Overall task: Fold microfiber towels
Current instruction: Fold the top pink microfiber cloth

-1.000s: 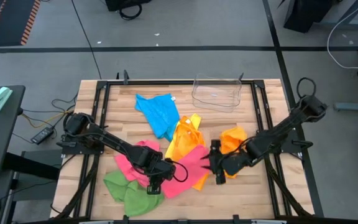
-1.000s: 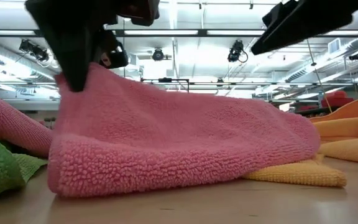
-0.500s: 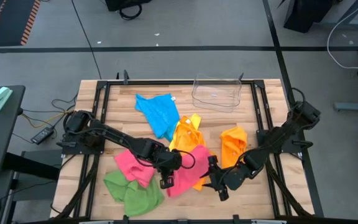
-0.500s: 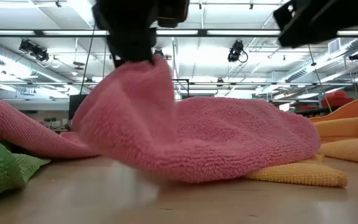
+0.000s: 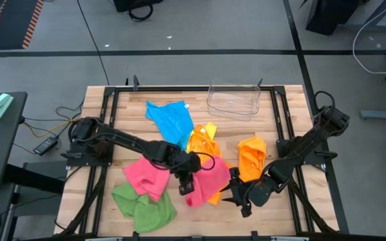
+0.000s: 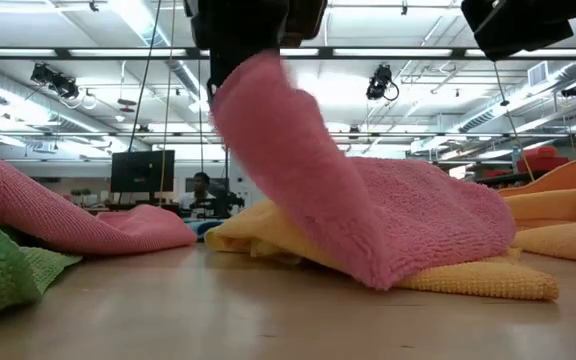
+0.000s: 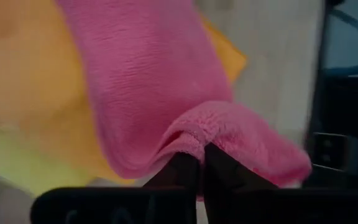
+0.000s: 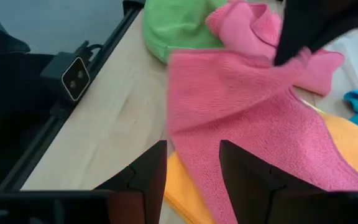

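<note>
A pink towel (image 5: 210, 175) lies at the table's middle near side, partly on a yellow towel (image 5: 203, 140). My left gripper (image 5: 187, 186) is shut on its raised left part. My right gripper (image 5: 237, 195) stands open just right of the pink towel, above the table, touching nothing; in its wrist view the towel's near edge (image 8: 191, 124) shows beyond its fingers. A second pink towel (image 5: 146, 177) and a green one (image 5: 143, 207) lie crumpled to the left. A blue towel (image 5: 173, 120) lies farther back, an orange one (image 5: 252, 157) to the right. My left gripper pinches a raised fold at the pink towel's left edge (image 7: 194, 134) between its two fingertips, coming from above at a slant. That part is lifted clear and the cloth slopes down from the fingers (image 6: 298, 150). Its right part (image 6: 448, 210) rests on the yellow towel.
A clear plastic bin (image 5: 233, 99) stands at the table's far edge, right of centre. Black frame rails (image 5: 112, 134) run along the table's left and right sides. Bare wood (image 5: 206, 217) shows along the near edge between the green towel and my right gripper.
My left gripper has gone toward the table's right edge and a little up with the pink towel's left edge. That part has peeled off the table and folded over toward the right, while the right part stayed put. My right gripper has drawn back toward the near edge.
</note>
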### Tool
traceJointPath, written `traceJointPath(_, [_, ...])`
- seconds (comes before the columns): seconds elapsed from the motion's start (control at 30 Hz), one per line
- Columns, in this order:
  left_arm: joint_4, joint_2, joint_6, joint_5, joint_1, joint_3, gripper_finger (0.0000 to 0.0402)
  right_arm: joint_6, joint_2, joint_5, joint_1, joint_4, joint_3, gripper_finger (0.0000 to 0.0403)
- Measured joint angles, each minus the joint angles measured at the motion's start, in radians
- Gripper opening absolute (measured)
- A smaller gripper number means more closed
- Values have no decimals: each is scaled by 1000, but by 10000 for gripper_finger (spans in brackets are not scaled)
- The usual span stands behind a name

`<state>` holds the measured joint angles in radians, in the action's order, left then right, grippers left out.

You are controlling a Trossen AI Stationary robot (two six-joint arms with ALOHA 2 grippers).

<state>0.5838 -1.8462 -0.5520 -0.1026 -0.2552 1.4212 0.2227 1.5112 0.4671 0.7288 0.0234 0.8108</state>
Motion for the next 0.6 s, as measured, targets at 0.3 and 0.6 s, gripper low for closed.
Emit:
traceJointPath(0.3, [-17,-18,-20,26,42,0,38,-42,57,-5,-8,49,0,156])
traceJointPath(0.6, [-20,-80,-17,28,44,-3,18,-50,68,4,-9,80,0,156])
